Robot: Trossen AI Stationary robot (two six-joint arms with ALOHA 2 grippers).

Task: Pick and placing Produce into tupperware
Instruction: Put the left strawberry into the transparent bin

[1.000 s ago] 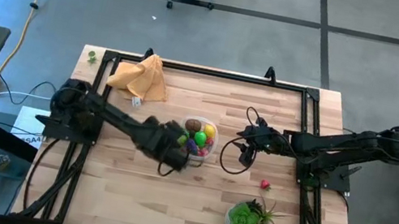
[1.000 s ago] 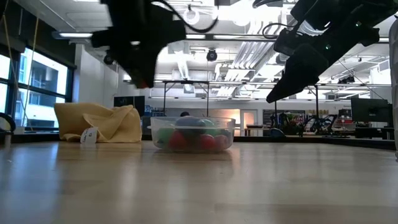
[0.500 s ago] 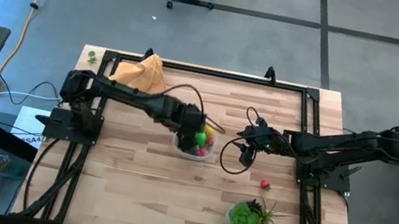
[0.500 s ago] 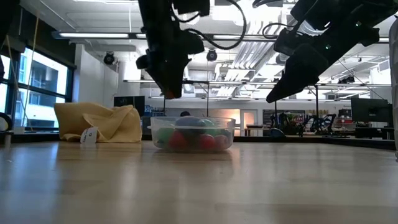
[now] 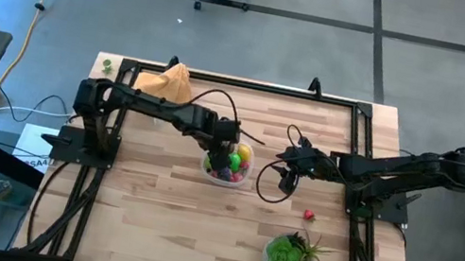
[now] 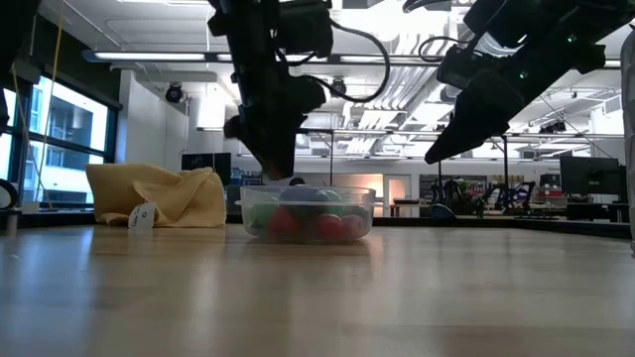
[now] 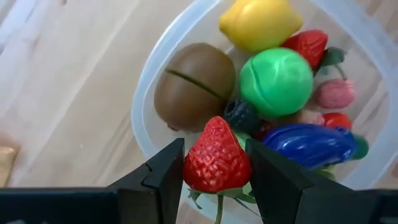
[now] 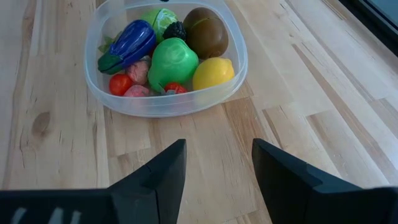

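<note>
From above, the left end effector (image 5: 227, 149) hangs over the small round clear plastic tupperware (image 5: 208, 166) and hides its far left part; only a patch of green, yellow and red shows past the dark arm. The left wrist view fills that in: the two dark fingers (image 7: 163, 171) are clamped on a glossy red toy strawberry with a pebbled skin and a green stem (image 7: 217, 157), held just above the container's whitish rim. The stem's lower end runs out of the picture.

Inside the container: a smooth yellow plastic lemon (image 7: 260, 22), a brown kiwi with a slit across it (image 7: 195, 85), a bright green pear (image 7: 276, 81), a knobbly black berry (image 7: 241, 116), a shiny blue-purple eggplant (image 7: 309, 142), a second red strawberry (image 7: 306, 45) and a pale pink piece (image 7: 333, 93) too blurred to name. The far rim is cut off.

The right end effector (image 5: 285, 162) is over the light wooden slatted surface (image 5: 160, 214) just beside the tupperware, its fingers (image 8: 157, 177) apart with nothing between them. One small red berry (image 5: 310, 215) lies on the boards well apart from the container, near a leafy green plant (image 5: 289, 256). An orange-tan crumpled cloth (image 5: 164, 83) lies at the far edge, partly covered by the left arm.

In the low view the see-through walls show only red, green and blue blurs.
</note>
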